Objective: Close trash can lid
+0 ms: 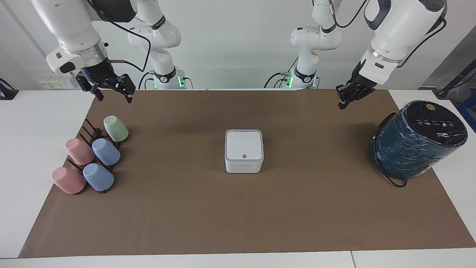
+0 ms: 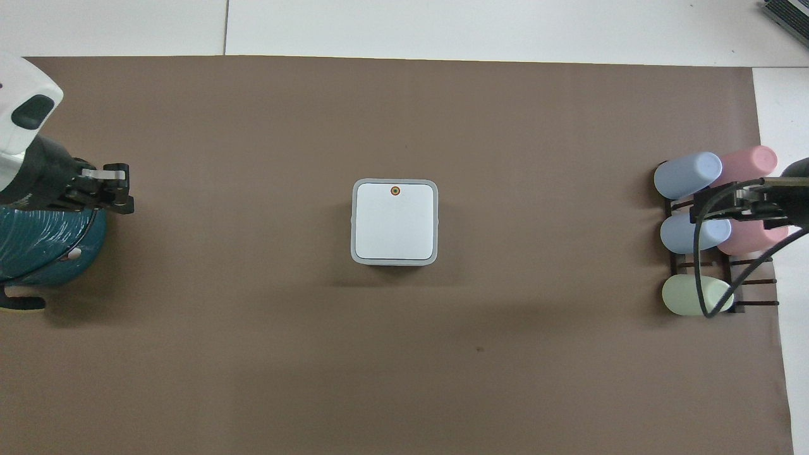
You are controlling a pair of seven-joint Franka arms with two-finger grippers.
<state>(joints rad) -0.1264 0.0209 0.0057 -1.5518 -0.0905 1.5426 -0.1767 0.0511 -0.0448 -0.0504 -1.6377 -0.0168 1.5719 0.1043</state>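
The white cube trash can [image 1: 243, 167] stands in the middle of the brown mat, and also shows in the overhead view [image 2: 352, 243]. Its white lid [image 1: 244, 144] lies flat and closed on top, orange dot up; in the overhead view the lid [image 2: 395, 224] is fully uncovered. My left gripper [image 1: 341, 103] hangs raised over the mat toward the left arm's end, well clear of the can, fingers together and empty; it also shows in the overhead view [image 2: 123, 189]. My right gripper [image 1: 114, 97] waits open and empty above the cup rack.
A large dark teal cylindrical appliance [image 1: 416, 139] with a black cable lies at the left arm's end of the mat. A dark rack [image 1: 91, 132] with several pastel cups [image 1: 106, 152] sits at the right arm's end, under the right gripper [image 2: 736, 205].
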